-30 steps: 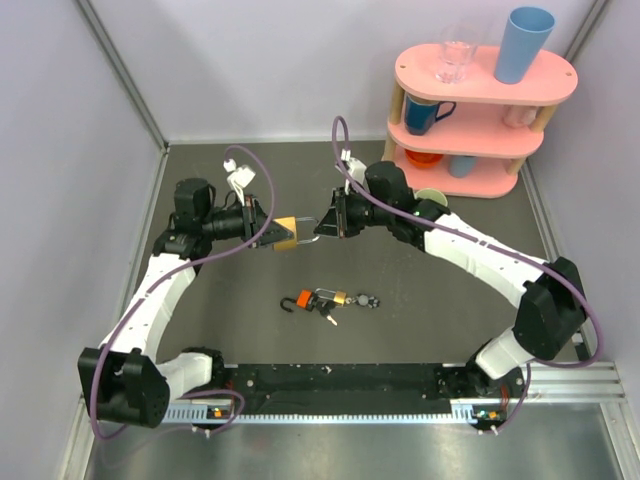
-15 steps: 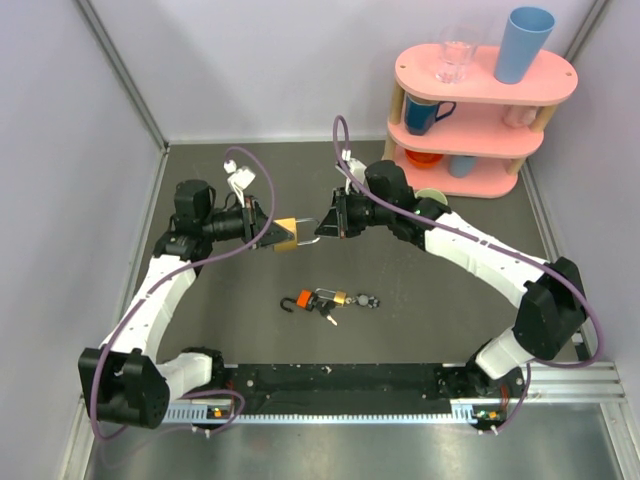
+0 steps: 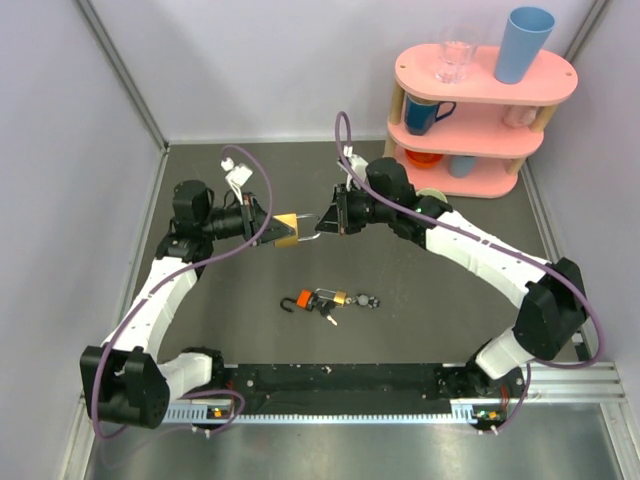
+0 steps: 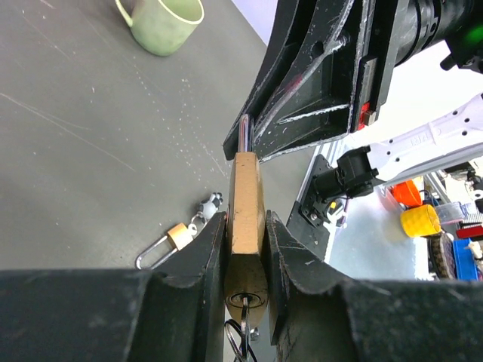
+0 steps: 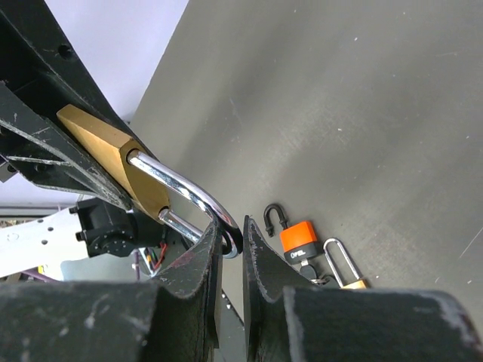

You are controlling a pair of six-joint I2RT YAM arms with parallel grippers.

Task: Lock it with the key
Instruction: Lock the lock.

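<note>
My left gripper (image 3: 268,231) is shut on the body of the large brass padlock (image 3: 285,230) and holds it above the table. In the left wrist view the jaws (image 4: 245,226) clamp the brass body (image 4: 245,192); a thin metal piece on wire rings sits in its keyhole. My right gripper (image 3: 325,225) is shut on the padlock's silver shackle (image 5: 185,188), with its fingertips (image 5: 230,234) pinching the bend. The key (image 3: 328,317) lies in a small bunch on the table by the orange-and-black padlock (image 3: 303,298), also in the right wrist view (image 5: 300,240).
A tiny brass padlock (image 3: 340,298) on a ring lies right of the orange one, also in the left wrist view (image 4: 178,234). A green mug (image 4: 162,19) stands behind the right arm. A pink shelf (image 3: 480,90) with cups stands at the back right.
The two grippers and the brass padlock between them have shifted very slightly upward; otherwise nothing has moved.
</note>
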